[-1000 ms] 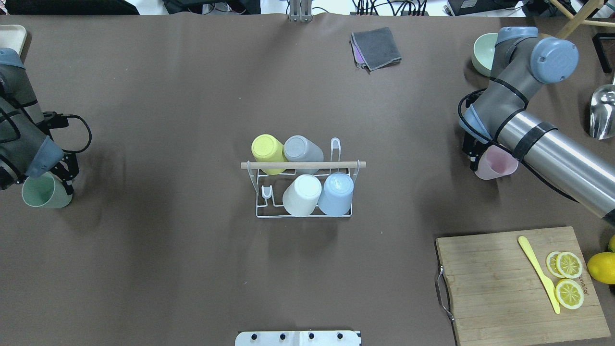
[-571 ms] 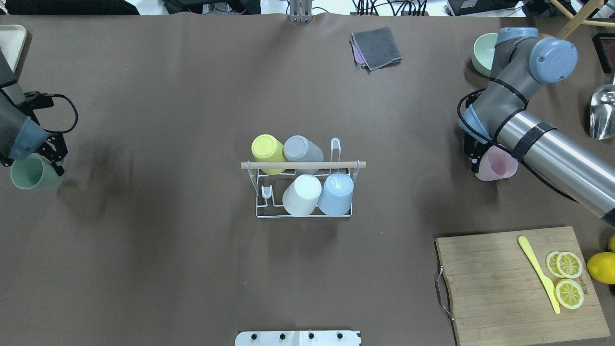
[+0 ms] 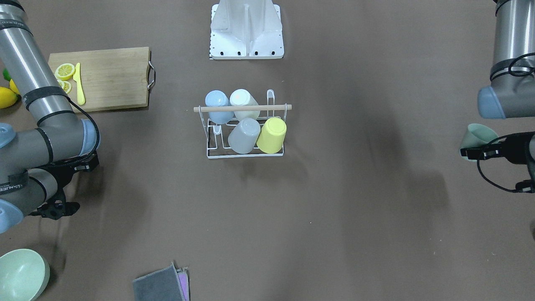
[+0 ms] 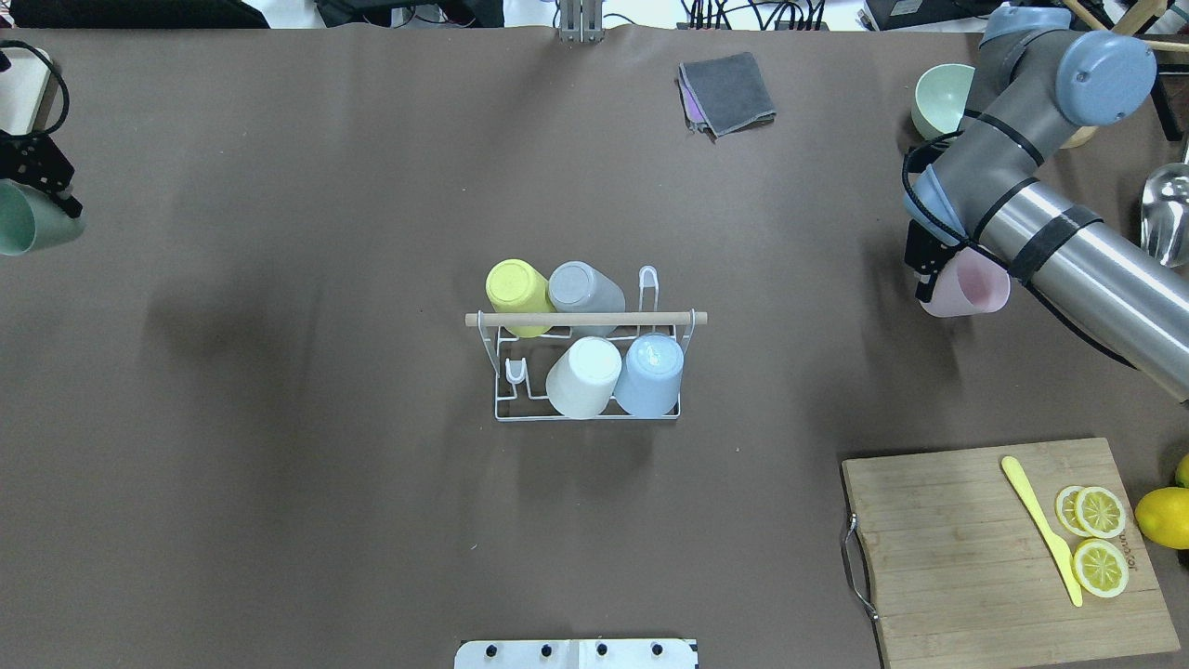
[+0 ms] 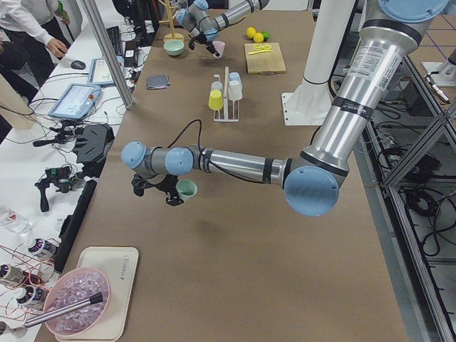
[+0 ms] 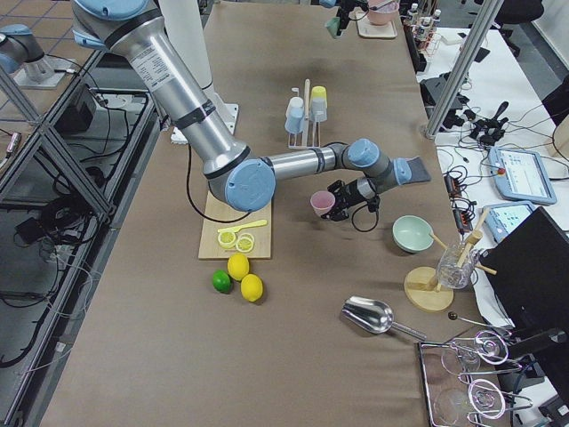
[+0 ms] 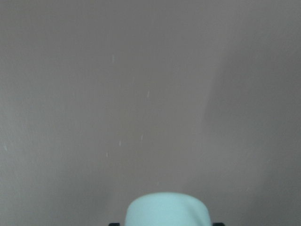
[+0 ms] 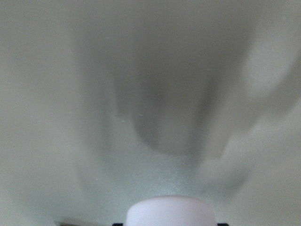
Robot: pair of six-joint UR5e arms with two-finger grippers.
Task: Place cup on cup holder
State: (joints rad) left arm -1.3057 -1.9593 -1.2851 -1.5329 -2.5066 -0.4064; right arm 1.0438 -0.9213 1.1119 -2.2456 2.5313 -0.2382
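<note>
The cup holder [image 4: 520, 395] is a white wire rack with a wooden rod handle [image 4: 585, 319], mid-table; it also shows in the front-facing view [image 3: 244, 155]. Several upturned cups (yellow, grey, white, blue) sit on its prongs. Two prongs are bare [image 4: 648, 283], [image 4: 514, 372]. My left gripper [image 4: 45, 197] is shut on a green cup [image 4: 23, 232] at the far left edge, held on its side above the table. My right gripper [image 4: 932, 277] is shut on a pink cup [image 4: 971, 286] at the right, tilted, also above the table.
A cutting board [image 4: 966, 548] with lemon slices and a yellow knife [image 4: 1040, 530] lies front right. A grey cloth [image 4: 729, 93], a green bowl [image 4: 936, 98] and a metal scoop [image 4: 1166, 214] lie at the back and right.
My left arm has swung away from the robot along the left edge with the green cup. My right arm has raised and shifted the pink cup slightly farther back.
</note>
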